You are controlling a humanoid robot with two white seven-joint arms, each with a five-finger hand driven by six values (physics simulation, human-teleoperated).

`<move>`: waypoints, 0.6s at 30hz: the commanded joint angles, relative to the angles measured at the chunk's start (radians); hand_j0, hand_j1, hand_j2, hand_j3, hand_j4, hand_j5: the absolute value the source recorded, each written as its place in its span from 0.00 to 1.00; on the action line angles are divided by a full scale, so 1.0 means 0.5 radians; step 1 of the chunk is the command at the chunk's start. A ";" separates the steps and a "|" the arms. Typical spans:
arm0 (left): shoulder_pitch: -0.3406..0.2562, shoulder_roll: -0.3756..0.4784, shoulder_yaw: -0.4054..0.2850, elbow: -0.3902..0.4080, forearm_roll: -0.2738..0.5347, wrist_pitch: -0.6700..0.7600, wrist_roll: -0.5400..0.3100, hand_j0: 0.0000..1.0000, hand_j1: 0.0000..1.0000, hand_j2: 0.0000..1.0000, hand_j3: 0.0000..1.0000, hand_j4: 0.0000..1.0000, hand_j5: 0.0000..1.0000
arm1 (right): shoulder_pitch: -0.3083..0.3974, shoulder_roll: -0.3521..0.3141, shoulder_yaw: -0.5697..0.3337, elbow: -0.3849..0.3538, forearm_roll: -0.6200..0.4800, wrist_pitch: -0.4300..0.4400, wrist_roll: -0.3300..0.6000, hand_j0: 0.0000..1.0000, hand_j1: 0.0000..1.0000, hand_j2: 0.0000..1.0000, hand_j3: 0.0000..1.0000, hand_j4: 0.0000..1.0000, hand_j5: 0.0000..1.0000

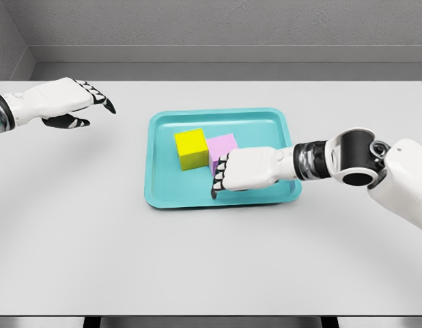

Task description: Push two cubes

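1. Left robot hand (73, 102): far left of the desk (74, 225), arm enters from the left edge. Forearm roughly level, palm turned inward, fingers pointing right w/ dark tips. Fingers loosely spread, thumb below them, holding nothing. Well apart from the tray.
2. Tray (170, 198): teal, shallow, rounded corners, sits flat near desk centre, slightly right of middle.
3. Yellow cube (191, 148): inside the tray, left-centre, upright. Its right side is touching or just beside the pink cube; can't tell if there's a gap.
4. Pink cube (222, 147): inside the tray, right of the yellow one, sitting slightly further forward. Its front-right part is hidden by the right robot hand.
5. Right robot hand (246, 171): arm comes in from the right edge, elbow bent, forearm stretched left over the tray's right rim. Back of hand faces up, fingers curled down into a loose fist, knuckles pointing left. It's pressed against the pink cube's front-right side; not gripping it. Fingertips (218, 184) sit low near the tray floor.
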 commanded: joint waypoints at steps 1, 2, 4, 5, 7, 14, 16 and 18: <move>0.000 0.002 0.003 0.000 0.010 0.005 0.001 0.69 0.69 0.69 0.69 0.69 0.69 | 0.000 -0.008 -0.002 0.008 -0.094 0.005 -0.001 0.73 0.73 0.73 0.73 0.73 0.73; 0.000 0.002 0.006 0.000 0.010 0.005 0.001 0.69 0.69 0.69 0.69 0.69 0.69 | 0.006 -0.008 -0.005 0.008 -0.106 0.005 -0.001 0.73 0.73 0.73 0.73 0.73 0.73; 0.000 0.002 0.006 0.000 0.010 0.005 0.001 0.69 0.69 0.69 0.69 0.69 0.69 | 0.006 -0.015 0.001 0.057 -0.204 0.005 -0.001 0.73 0.73 0.73 0.73 0.73 0.73; 0.000 0.002 0.006 0.000 0.010 0.005 0.001 0.69 0.69 0.69 0.69 0.69 0.69 | 0.006 -0.008 0.001 0.093 -0.210 0.005 -0.001 0.73 0.73 0.73 0.73 0.73 0.73; 0.000 0.002 0.006 0.000 0.013 0.005 0.001 0.69 0.69 0.69 0.69 0.69 0.69 | 0.009 0.001 0.004 0.133 -0.213 0.005 -0.001 0.73 0.73 0.73 0.73 0.73 0.73; 0.000 0.002 0.006 0.000 0.013 0.005 0.001 0.69 0.69 0.69 0.69 0.69 0.69 | 0.000 0.059 0.013 0.287 -0.213 0.005 -0.001 0.73 0.73 0.73 0.73 0.73 0.73; 0.000 0.002 0.012 0.000 0.013 0.005 0.001 0.69 0.69 0.69 0.69 0.69 0.69 | 0.000 0.062 0.013 0.302 -0.213 0.005 -0.001 0.73 0.73 0.73 0.73 0.73 0.73; 0.000 0.002 0.024 0.000 0.013 0.005 0.001 0.69 0.69 0.69 0.69 0.69 0.69 | 0.000 0.062 0.016 0.302 -0.210 0.005 -0.001 0.73 0.73 0.73 0.73 0.73 0.73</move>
